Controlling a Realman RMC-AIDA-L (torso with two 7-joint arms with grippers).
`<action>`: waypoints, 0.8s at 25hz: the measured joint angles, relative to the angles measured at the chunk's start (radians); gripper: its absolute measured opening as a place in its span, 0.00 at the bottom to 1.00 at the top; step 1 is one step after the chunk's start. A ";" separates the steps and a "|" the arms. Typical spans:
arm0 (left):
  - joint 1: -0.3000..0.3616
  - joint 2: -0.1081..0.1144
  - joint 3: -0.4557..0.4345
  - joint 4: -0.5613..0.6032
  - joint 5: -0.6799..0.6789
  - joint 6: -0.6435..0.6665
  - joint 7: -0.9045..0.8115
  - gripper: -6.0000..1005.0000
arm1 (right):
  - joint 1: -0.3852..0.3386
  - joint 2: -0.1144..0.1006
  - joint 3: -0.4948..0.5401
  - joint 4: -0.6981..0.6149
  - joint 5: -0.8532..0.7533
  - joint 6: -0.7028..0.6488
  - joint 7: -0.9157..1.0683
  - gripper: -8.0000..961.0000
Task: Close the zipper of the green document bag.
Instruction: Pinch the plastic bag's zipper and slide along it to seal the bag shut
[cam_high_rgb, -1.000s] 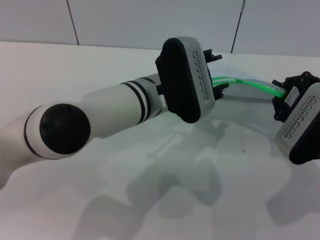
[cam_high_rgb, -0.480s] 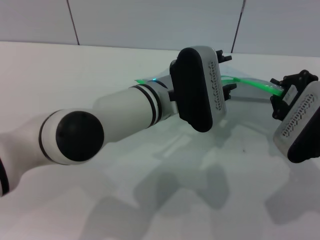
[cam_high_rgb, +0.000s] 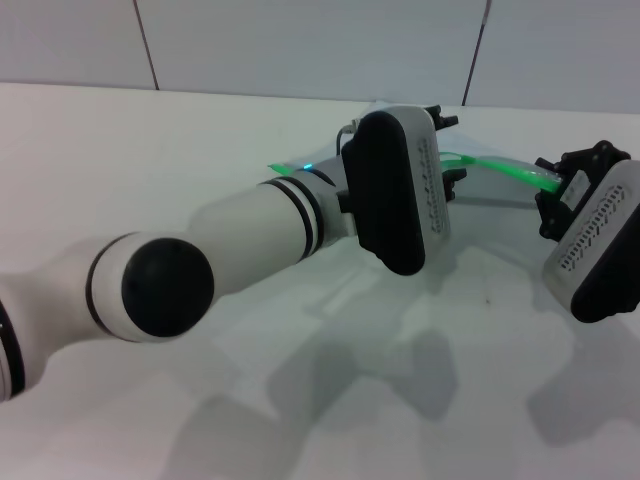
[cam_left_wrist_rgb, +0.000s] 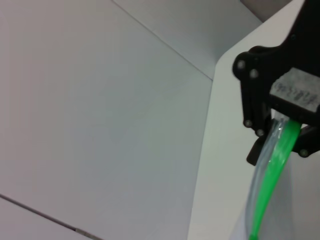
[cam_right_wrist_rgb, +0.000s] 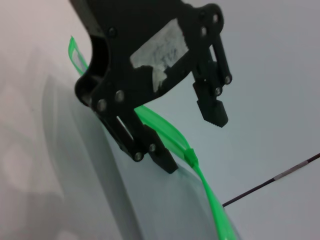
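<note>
Raised above the white table (cam_high_rgb: 150, 140) at the back right of centre, the green document bag (cam_high_rgb: 495, 185) was held at one end, its zipper (cam_high_rgb: 500, 167) pinched by the right gripper (cam_high_rgb: 553, 190). The left gripper (cam_high_rgb: 440, 150) was seen spread beside the strip, one finger at the small slider tab (cam_right_wrist_rgb: 190, 157), not gripping it. Closing was judged to be only partly done. Next, the tab would need to be clamped and drawn along the strip while the bag was kept taut.
</note>
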 joint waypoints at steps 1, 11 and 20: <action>-0.005 0.000 0.013 0.008 0.000 0.011 -0.003 0.61 | 0.002 0.000 0.000 0.003 0.002 0.000 0.000 0.06; -0.039 -0.005 0.072 0.046 -0.002 0.052 -0.030 0.54 | 0.006 0.000 -0.001 0.007 0.004 0.000 0.000 0.06; -0.043 -0.006 0.078 0.046 -0.001 0.065 -0.033 0.48 | 0.006 0.000 -0.002 0.007 0.004 0.001 -0.001 0.06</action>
